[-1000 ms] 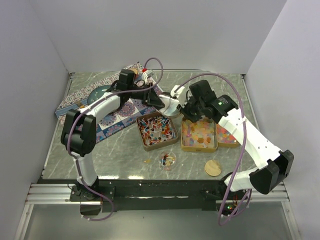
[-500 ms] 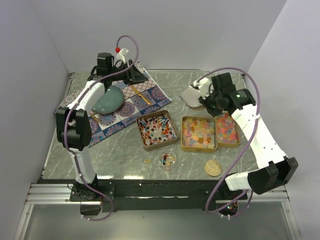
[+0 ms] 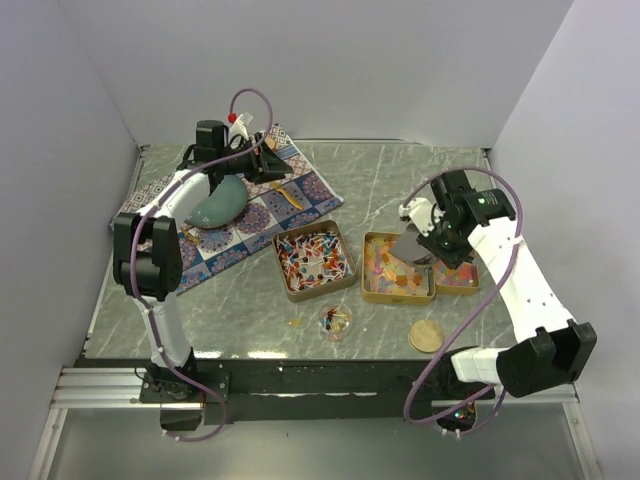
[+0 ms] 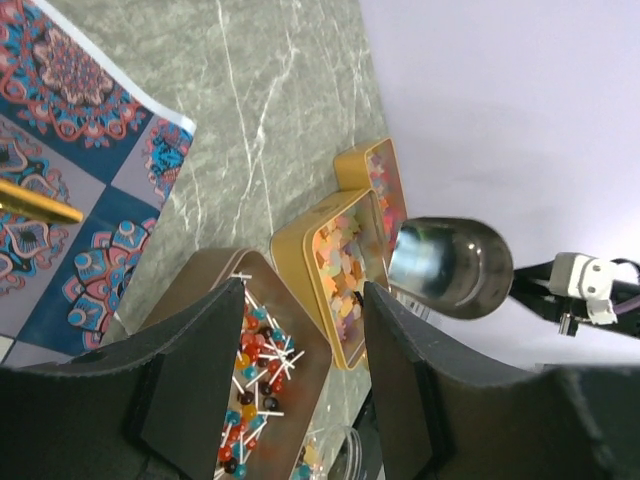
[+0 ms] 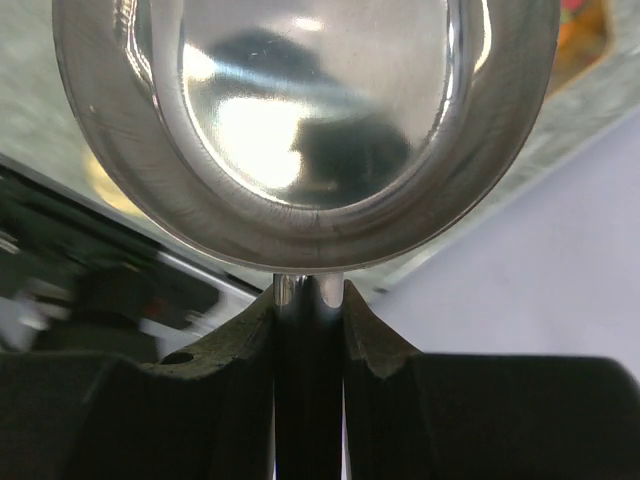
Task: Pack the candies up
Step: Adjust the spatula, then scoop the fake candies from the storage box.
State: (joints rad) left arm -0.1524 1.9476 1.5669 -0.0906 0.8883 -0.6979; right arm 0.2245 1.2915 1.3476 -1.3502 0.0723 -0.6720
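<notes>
mixed red-white-black candies (image 3: 315,258) fill the square brown metal tin (image 3: 300,295), frame centre. right gripper (image 5: 310,300) clenched on shiny steel scoop (image 5: 300,110); left gripper (image 4: 303,300) released. grey marble tabletop (image 3: 400,175) open top-centre.

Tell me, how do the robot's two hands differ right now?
The left hand is open and empty, while the right hand is shut on the handle of a shiny metal scoop. The left hand hangs at the far left by the patterned mat; the right hand holds its scoop over the gold tin of pale candies. Both have two dark fingers.
</notes>
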